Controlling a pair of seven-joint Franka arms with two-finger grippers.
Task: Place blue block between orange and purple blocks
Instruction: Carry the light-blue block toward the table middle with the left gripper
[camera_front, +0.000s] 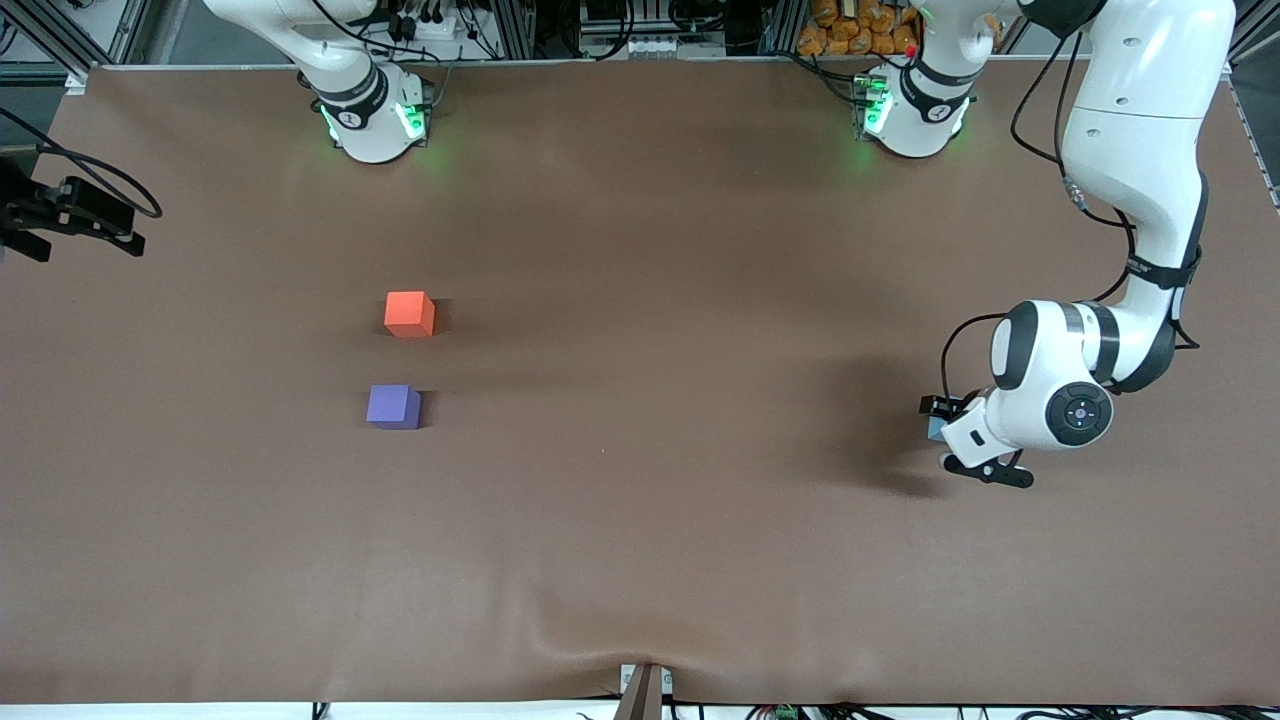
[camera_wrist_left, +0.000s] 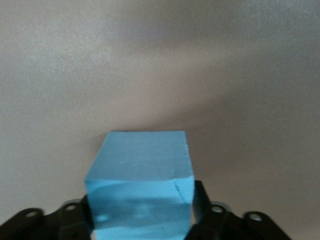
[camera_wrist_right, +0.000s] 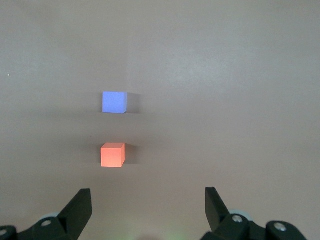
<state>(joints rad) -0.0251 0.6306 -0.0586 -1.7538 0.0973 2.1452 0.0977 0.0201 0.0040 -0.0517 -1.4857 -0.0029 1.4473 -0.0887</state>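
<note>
Left pincer (camera_wrist_left: 142, 220) closing on blue block (camera_wrist_left: 140, 180), right pincer (camera_wrist_right: 147, 210) spread.

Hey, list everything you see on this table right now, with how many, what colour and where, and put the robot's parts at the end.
orange block: one, orange-red, on the table toward the right arm's end, farther from the front camera than the purple one.
purple block: one, violet-purple, beside the orange block with a gap between them, nearer the front camera.
blue block: one, light sky-blue, between the left gripper's fingers toward the left arm's end of the table.
table: one, brown covering.
left gripper: one, black fingers on a white arm, closing on the blue block, low over the table.
right gripper: one, black fingers, open, waiting high with the orange and purple blocks in its wrist view.
</note>
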